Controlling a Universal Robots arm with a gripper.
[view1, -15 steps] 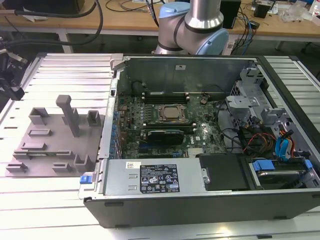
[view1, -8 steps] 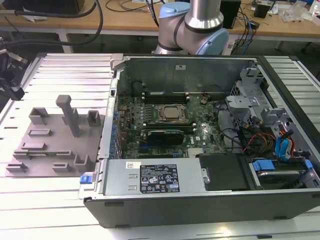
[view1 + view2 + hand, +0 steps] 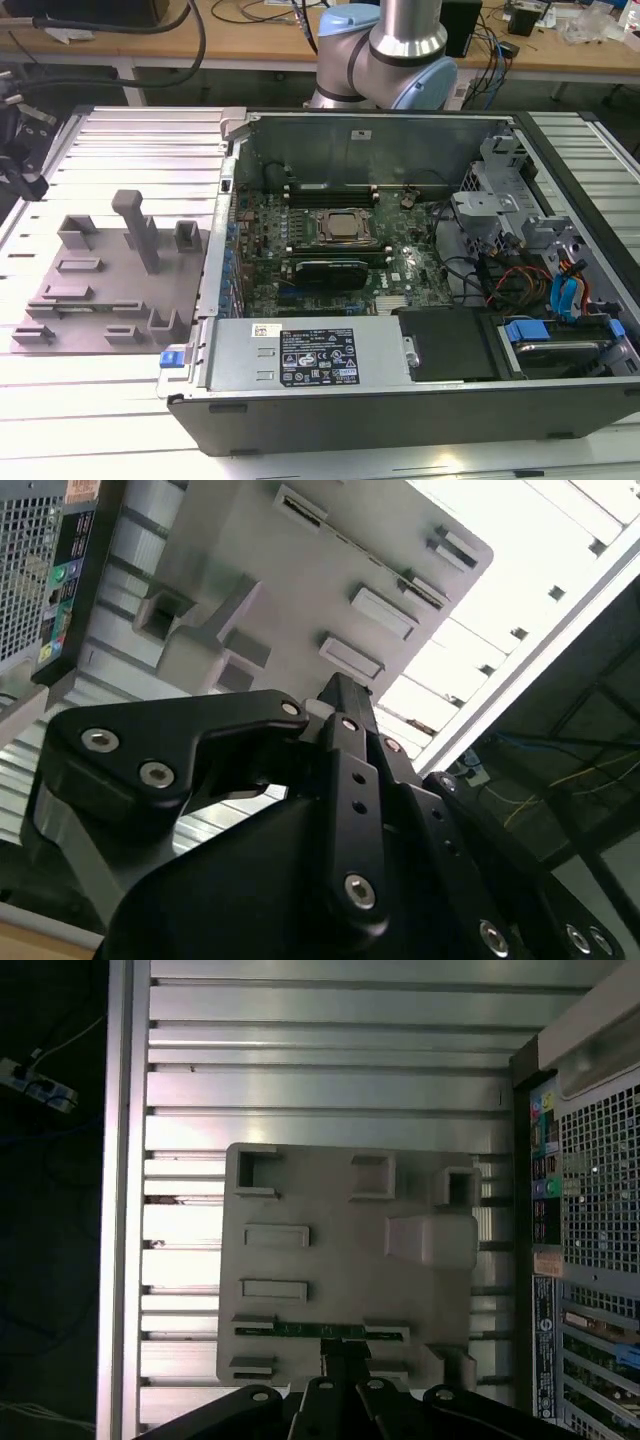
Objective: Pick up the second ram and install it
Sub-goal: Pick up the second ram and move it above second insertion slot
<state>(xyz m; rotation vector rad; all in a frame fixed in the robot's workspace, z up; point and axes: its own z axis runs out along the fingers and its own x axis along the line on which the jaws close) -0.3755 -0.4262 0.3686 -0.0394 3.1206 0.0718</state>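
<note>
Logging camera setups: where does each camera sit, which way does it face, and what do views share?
Exterior view: off the arm, raised, looking down into the open computer case, grey holder plate on the exterior view's left; the arm stands behind the case.
First wrist view: on the arm, looking straight down on the plate and green ram; claw shows.
Second wrist view: on the arm, slanting past the claw at the plate.
Shared: all show plate and case.

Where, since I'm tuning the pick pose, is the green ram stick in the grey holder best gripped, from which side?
Probably at the middle of the second ram, pinched across its flat faces, coming straight down from above the holder plate. It stands on edge, end brackets cage both ends, only the middle span is bare.
</note>
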